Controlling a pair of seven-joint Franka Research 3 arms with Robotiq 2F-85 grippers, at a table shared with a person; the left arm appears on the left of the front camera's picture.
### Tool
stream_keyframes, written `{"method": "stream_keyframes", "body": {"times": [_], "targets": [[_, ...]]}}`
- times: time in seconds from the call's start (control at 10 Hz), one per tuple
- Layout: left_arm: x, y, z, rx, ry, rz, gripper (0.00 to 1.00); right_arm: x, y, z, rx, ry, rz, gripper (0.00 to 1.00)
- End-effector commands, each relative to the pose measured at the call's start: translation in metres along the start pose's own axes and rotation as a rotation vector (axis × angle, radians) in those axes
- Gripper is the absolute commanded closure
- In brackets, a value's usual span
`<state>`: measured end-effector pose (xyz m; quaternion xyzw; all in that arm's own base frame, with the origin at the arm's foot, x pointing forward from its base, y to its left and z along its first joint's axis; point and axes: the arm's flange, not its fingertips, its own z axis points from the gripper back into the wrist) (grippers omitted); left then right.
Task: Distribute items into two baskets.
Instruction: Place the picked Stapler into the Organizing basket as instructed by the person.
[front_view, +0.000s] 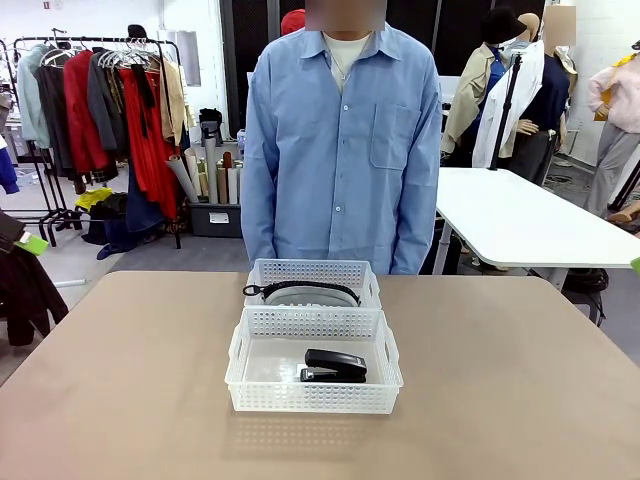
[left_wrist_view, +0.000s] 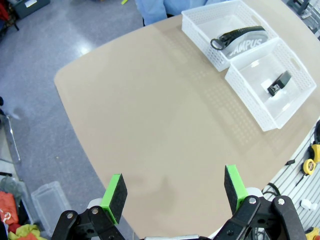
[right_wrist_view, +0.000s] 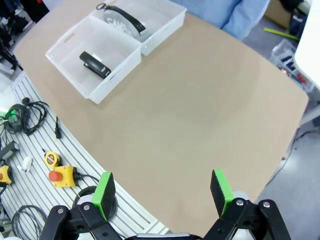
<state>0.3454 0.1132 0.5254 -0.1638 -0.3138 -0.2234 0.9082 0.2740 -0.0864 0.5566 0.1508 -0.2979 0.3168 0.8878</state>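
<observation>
The tan table (front_view: 120, 380) is the largest thing, smooth and matte with rounded corners; its near edge is cut off in the front view. Behind its far edge stands a person in a light blue button shirt (front_view: 340, 150), hands hidden below the table line.

Two white plastic baskets sit end to end at the table's middle, touching, their walls a grid of small holes with cut-out handles. The near basket (front_view: 315, 398) holds the small black stapler (front_view: 335, 366), lying flat on the basket floor; its detail is too small to make out. The far basket (front_view: 312, 271) holds the soft grey pouch bag (left_wrist_view: 246, 44); from the front its body is mostly hidden by the basket wall, with little more than the curved black strap (front_view: 300, 288) showing, while the left wrist view shows white "CAMPUS" lettering.

The left gripper (left_wrist_view: 174, 192) hangs above the table edge, jaws spread wide with nothing between the green pads; both baskets lie well ahead of it, to the upper right of its view. The right gripper (right_wrist_view: 162, 192) is likewise spread wide and empty, the baskets well ahead at its upper left. Below it, cables, a yellow tape measure (right_wrist_view: 51, 159) and a red button box (right_wrist_view: 61, 176) lie on a grey slatted surface (right_wrist_view: 45, 145).
</observation>
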Motion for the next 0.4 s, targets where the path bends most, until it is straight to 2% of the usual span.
{"method": "stream_keyframes", "body": {"times": [0.0,0.3], "targets": [[-0.0010,-0.0003,0.0000,-0.008,-0.006,-0.006,0.00,-0.0004,-0.0004,0.0002,0.002,-0.002,-0.001,0.00],[-0.0010,-0.0003,0.0000,-0.008,-0.006,-0.006,0.00,-0.0004,-0.0004,0.0002,0.002,-0.002,-0.001,0.00]]}}
